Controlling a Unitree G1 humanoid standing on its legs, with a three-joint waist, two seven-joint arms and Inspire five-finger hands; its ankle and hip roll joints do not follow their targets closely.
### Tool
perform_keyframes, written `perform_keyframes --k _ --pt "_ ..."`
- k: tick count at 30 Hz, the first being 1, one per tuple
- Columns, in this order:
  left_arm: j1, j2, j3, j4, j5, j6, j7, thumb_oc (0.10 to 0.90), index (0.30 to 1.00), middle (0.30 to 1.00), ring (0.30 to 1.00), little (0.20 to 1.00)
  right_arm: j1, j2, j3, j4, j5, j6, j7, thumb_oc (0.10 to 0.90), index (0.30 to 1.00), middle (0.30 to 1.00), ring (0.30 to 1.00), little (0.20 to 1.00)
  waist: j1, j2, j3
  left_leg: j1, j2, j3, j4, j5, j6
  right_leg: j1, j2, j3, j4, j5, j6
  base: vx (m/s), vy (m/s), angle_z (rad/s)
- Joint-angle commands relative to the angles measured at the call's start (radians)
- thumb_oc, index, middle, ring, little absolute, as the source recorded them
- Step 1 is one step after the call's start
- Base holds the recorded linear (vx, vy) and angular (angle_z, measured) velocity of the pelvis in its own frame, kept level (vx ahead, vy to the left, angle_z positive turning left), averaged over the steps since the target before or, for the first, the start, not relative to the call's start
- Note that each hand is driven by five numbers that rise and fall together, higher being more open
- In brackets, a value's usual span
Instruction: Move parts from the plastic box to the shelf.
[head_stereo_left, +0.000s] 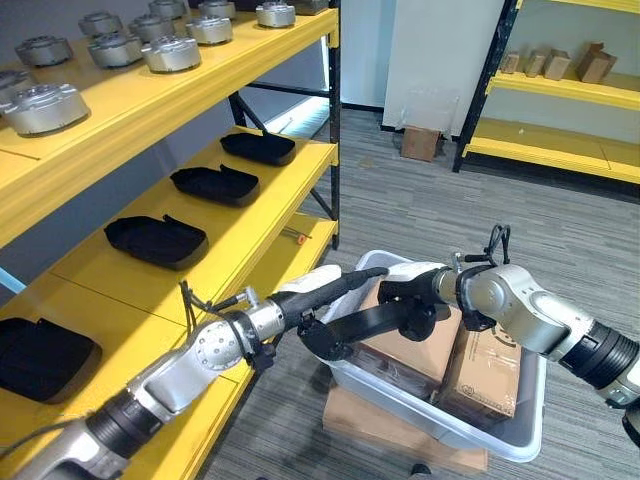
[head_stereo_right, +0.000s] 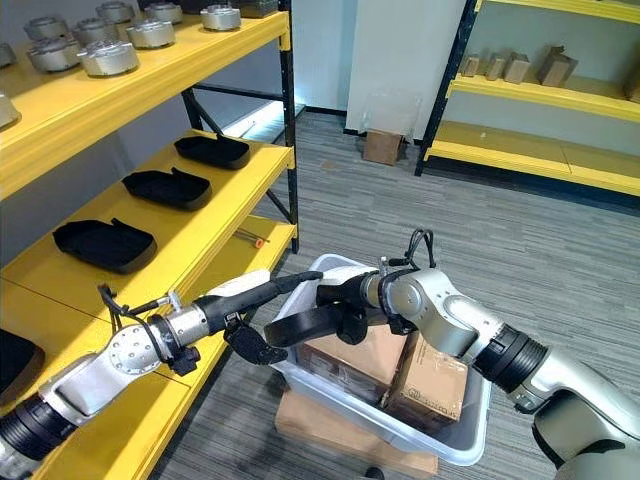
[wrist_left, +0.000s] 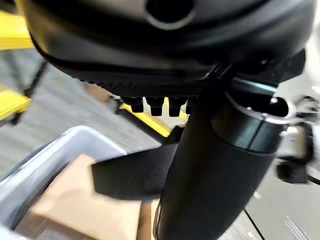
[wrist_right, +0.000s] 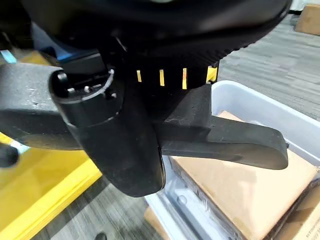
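A long black moulded part (head_stereo_left: 365, 325) hangs above the clear plastic box (head_stereo_left: 480, 432), slanting from my right hand down towards my left. My right hand (head_stereo_left: 412, 296) is curled round its upper end; in the right wrist view the thumb (wrist_right: 112, 135) crosses the black part (wrist_right: 225, 142). My left hand (head_stereo_left: 322, 288), with the white cover on its back, reaches over the part's lower end with straight fingers. The thumb (wrist_left: 215, 180) stands before the part (wrist_left: 132, 172) in the left wrist view. Several like black parts (head_stereo_left: 155, 240) lie on the yellow shelf (head_stereo_left: 265, 215) at my left.
Two cardboard boxes (head_stereo_left: 400, 355) fill the plastic box, which rests on a flat carton (head_stereo_left: 385, 425) on the floor. Round metal parts (head_stereo_left: 170, 52) line the upper shelf board. A second yellow rack (head_stereo_left: 560, 150) stands far right, and a small carton (head_stereo_left: 420, 142) sits by the wall.
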Motion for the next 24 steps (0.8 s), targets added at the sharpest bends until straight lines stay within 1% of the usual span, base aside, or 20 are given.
perform_keyframes --k 1,3,5,7,8,10,13,17,22,24 --pt "-0.016 -0.028 0.118 -0.005 -0.014 -0.022 0.081 0.9 1.0 1.0 1.0 1.0 -0.14 0.025 -0.162 -0.041 -0.039 0.006 -0.105 0.4 0.3 0.3 0.3 0.3 0.031 -0.028 -0.031 0.02 0.118 0.071 0.033 -0.012 -0.024 -0.006 -0.086 -0.093 0.046 -0.022 0.027 0.0 0.0 0.0" --pt "0.018 -0.049 0.146 0.006 -0.006 -0.006 0.102 0.9 1.0 1.0 1.0 1.0 -0.126 0.024 -0.186 -0.042 -0.049 0.013 -0.116 0.4 0.3 0.3 0.3 0.3 0.033 -0.028 -0.03 0.016 0.119 0.065 0.036 -0.012 -0.024 -0.008 -0.088 -0.093 0.051 -0.025 0.025 0.0 0.0 0.0" --pt "0.054 -0.068 0.18 0.02 0.014 -0.004 0.108 0.9 1.0 1.0 1.0 1.0 -0.116 0.019 -0.218 -0.034 -0.021 0.013 -0.125 0.4 0.3 0.3 0.3 0.3 0.038 -0.028 -0.03 0.013 0.119 0.057 0.036 -0.013 -0.025 -0.008 -0.088 -0.089 0.049 -0.025 0.023 0.03 -0.017 0.01" --pt "0.088 -0.075 0.212 0.025 0.034 0.001 0.101 0.9 1.0 1.0 1.0 1.0 -0.097 0.008 -0.25 -0.049 0.015 0.029 -0.121 0.4 0.3 0.3 0.3 0.3 0.041 -0.028 -0.03 0.01 0.118 0.049 0.038 -0.013 -0.027 -0.008 -0.089 -0.086 0.049 -0.025 0.021 0.12 -0.057 0.04" --pt "0.123 -0.071 0.237 0.019 0.045 -0.013 0.099 0.9 1.0 1.0 1.0 1.0 -0.072 -0.001 -0.281 -0.07 0.027 0.042 -0.115 0.4 0.3 0.3 0.3 0.3 0.044 -0.026 -0.029 0.007 0.119 0.04 0.041 -0.013 -0.029 -0.01 -0.088 -0.079 0.049 -0.026 0.02 0.11 -0.052 0.06" --pt "0.155 -0.071 0.271 -0.007 0.059 -0.026 0.103 0.9 1.0 1.0 1.0 1.0 -0.016 -0.006 -0.332 -0.128 0.019 0.068 -0.118 0.4 0.3 0.3 0.3 0.3 0.049 -0.021 -0.012 -0.013 0.126 0.026 0.053 -0.02 -0.032 -0.034 -0.094 -0.075 0.068 -0.03 0.025 -0.03 -0.04 0.07" --pt "0.157 -0.068 0.292 -0.012 0.071 -0.032 0.092 0.9 1.0 1.0 1.0 1.0 0.045 0.015 -0.389 -0.176 -0.022 0.077 -0.098 0.4 0.3 0.3 0.3 0.3 0.05 -0.018 0.009 -0.042 0.135 0.013 0.078 -0.034 -0.032 -0.066 -0.104 -0.081 0.1 -0.036 0.027 -0.09 -0.026 0.11" --pt "0.158 -0.068 0.284 -0.013 0.092 -0.003 0.082 0.9 1.0 1.0 1.0 1.0 0.058 0.023 -0.394 -0.193 -0.022 0.084 -0.096 0.4 0.3 0.3 0.3 0.3 0.047 -0.018 0.009 -0.039 0.135 0.018 0.076 -0.034 -0.029 -0.062 -0.106 -0.085 0.098 -0.036 0.026 -0.01 -0.002 0.07" --pt "0.149 -0.063 0.273 -0.024 0.114 -0.021 0.075 0.9 1.0 1.0 1.0 1.0 0.053 0.029 -0.387 -0.187 -0.025 0.063 -0.104 0.4 0.3 0.3 0.3 0.3 0.049 -0.016 0.0 -0.03 0.13 0.02 0.07 -0.033 -0.027 -0.05 -0.106 -0.086 0.089 -0.035 0.026 0.0 -0.001 0.01" --pt "0.126 -0.06 0.262 -0.033 0.123 -0.023 0.055 0.9 1.0 1.0 1.0 1.0 0.039 0.045 -0.362 -0.165 -0.029 0.048 -0.091 0.4 0.3 0.3 0.3 0.3 0.053 -0.015 -0.004 -0.027 0.129 0.018 0.071 -0.037 -0.024 -0.046 -0.105 -0.088 0.088 -0.038 0.026 0.0 0.0 0.0"
